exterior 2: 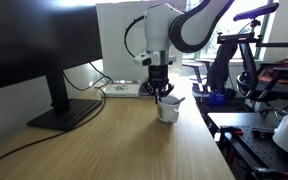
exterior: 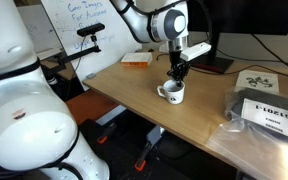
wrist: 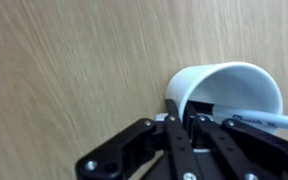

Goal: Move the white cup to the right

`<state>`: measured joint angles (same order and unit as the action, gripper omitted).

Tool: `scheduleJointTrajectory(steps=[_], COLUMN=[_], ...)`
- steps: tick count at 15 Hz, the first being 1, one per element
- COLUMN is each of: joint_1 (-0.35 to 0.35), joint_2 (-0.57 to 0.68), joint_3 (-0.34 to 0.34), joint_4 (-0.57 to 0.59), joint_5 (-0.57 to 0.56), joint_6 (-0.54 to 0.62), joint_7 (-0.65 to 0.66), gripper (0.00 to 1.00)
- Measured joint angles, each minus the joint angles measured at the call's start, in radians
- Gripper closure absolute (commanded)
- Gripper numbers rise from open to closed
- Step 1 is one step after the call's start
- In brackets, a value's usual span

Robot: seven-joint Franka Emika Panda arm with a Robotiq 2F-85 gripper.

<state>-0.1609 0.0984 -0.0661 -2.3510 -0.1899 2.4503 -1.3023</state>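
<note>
The gripper (exterior: 176, 74) hung directly above the white cup (exterior: 171, 93) on the wooden table (exterior: 134, 90), its fingers pinched together on the cup's rim. The cup sat immediately beneath the fingertips.

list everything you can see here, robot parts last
white cup: 1, white, mid table, under the hand
table: 1, light wood
monitor: 1, black, on the table
thick book: 1, white with an orange edge, far end of the table
black packet: 1, black with a white label, table end
book with a drawing: 1, white, beside the packet
whiteboard: 1, white, behind the table
arm: 1, white
hand: 1, black, apparently shut on the cup's rim
</note>
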Motion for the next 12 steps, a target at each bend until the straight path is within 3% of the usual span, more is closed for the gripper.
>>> scheduleJointTrajectory(steps=[1,3,10,12], joint_1=[0.000,0.000,0.000,0.000], joint_2=[-0.005,-0.013,-0.124,-0.182], joint_3=[0.000,-0.003,-0.020,-0.025], joint_4=[-0.007,-0.018,-0.045,-0.049], joint_5=[-0.002,-0.006,0.009,0.046], joint_6=[0.007,0.017,0.028,0.005], joint_7=[0.000,0.000,0.000,0.006], gripper=[0.64,0.58,0.04,0.00])
